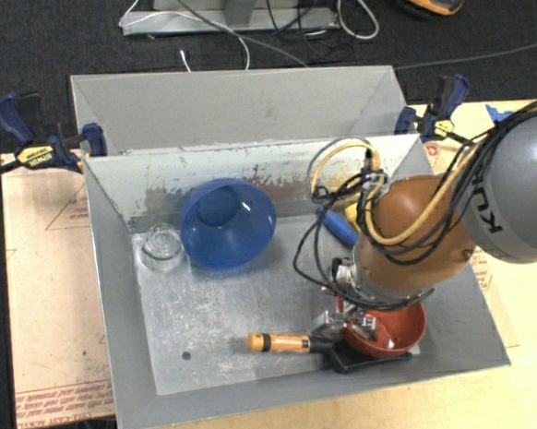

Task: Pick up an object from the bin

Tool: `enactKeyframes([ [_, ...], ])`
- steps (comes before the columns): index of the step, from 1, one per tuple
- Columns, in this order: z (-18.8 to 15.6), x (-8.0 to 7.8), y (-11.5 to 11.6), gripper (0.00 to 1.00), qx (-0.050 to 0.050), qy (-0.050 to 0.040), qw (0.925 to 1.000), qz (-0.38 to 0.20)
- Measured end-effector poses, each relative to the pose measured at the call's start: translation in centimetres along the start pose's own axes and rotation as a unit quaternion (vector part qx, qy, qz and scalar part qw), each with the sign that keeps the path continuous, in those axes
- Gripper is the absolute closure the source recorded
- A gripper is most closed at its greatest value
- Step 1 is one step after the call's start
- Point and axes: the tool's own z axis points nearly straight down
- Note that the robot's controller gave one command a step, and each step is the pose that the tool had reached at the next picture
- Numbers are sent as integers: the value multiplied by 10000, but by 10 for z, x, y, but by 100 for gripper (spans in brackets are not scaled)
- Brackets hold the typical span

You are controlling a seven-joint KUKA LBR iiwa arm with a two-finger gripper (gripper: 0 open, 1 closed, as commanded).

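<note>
The hand (pixel 344 321) sits in the lower right of the frame, low over the left rim of a shallow round red dish (pixel 396 336) and hidden under the arm's orange wrist cover (pixel 409 235); I cannot tell whether it is wide or narrow. A slim orange-handled tool with a black end (pixel 279 342) lies just left of it, its long axis running left to right with the black end towards the hand. The dish is probably the closer pick, while the blue plastic bowl (pixel 228 223) lies well apart at upper left.
</note>
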Motion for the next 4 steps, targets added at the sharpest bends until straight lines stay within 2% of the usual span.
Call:
enactKeyframes([
  [2,-13,-2,-1,100,12,-16,10000,7],
  [3,-31,-3,1,100,-16,-14,10000,21],
  [4,-66,-4,-1,100,-19,-21,10000,33],
])
